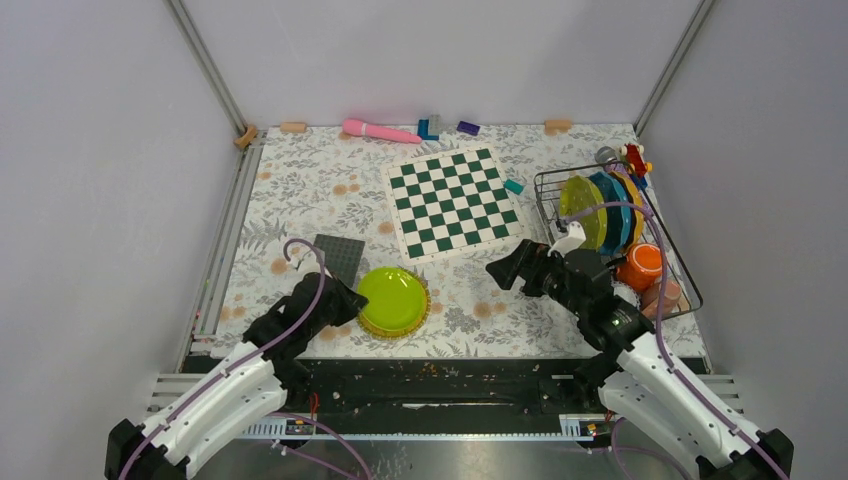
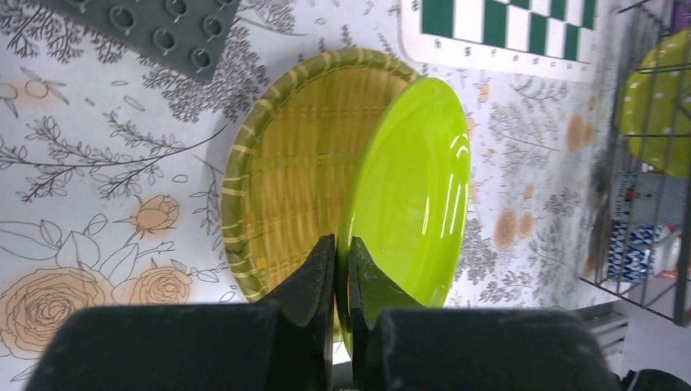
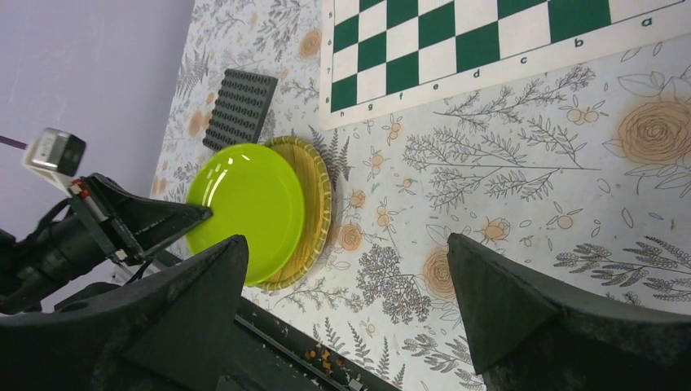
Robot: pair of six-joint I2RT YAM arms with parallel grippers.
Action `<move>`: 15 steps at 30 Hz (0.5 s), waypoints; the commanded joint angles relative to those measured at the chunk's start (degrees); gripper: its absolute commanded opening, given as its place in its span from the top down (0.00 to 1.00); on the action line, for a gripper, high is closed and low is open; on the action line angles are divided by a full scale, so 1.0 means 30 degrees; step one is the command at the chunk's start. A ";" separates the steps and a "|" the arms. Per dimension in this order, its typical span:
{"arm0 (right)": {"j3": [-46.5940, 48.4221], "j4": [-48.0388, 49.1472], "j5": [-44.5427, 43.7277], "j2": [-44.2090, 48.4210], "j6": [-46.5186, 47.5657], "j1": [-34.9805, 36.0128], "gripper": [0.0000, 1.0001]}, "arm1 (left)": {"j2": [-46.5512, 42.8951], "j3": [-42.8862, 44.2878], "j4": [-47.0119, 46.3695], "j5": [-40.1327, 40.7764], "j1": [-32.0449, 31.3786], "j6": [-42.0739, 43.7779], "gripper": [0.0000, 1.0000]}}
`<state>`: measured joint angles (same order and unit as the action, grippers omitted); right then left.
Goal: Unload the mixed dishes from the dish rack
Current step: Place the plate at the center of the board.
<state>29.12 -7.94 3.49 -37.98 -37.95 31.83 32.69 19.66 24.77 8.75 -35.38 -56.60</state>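
My left gripper is shut on the near rim of a lime-green plate, which slants over a round woven tray. From above, that plate is at the front centre-left with the left gripper at its left edge. My right gripper stands open and empty above the flowered cloth, and from above this gripper hangs between the plate and the dish rack. The rack holds upright plates, the front one yellow-green, plus an orange cup and a pink cup.
A green-and-white chessboard lies mid-table. A grey studded baseplate sits behind the left gripper. A pink tube and small blocks line the back edge. A red toy is behind the rack.
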 commanded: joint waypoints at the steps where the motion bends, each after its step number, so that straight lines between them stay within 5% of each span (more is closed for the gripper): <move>1: -0.0307 0.1056 -0.1074 0.1000 0.0186 0.0110 0.00 | 0.0911 -0.0250 -0.1479 0.0331 0.0110 -0.0550 1.00; 10: -0.0667 0.1199 -0.1890 0.1878 0.0456 0.0103 0.00 | 0.2341 -0.0339 -0.2020 0.0334 0.0349 -0.0646 0.99; 15: -0.0766 0.1193 -0.2260 0.2180 0.0615 0.0111 0.00 | 0.2429 -0.0430 -0.1970 0.0352 0.0439 -0.0671 0.80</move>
<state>27.07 -6.96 -0.80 -32.42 -37.36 31.83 39.88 18.57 20.99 8.84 -34.46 -58.22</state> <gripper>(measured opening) 0.993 0.144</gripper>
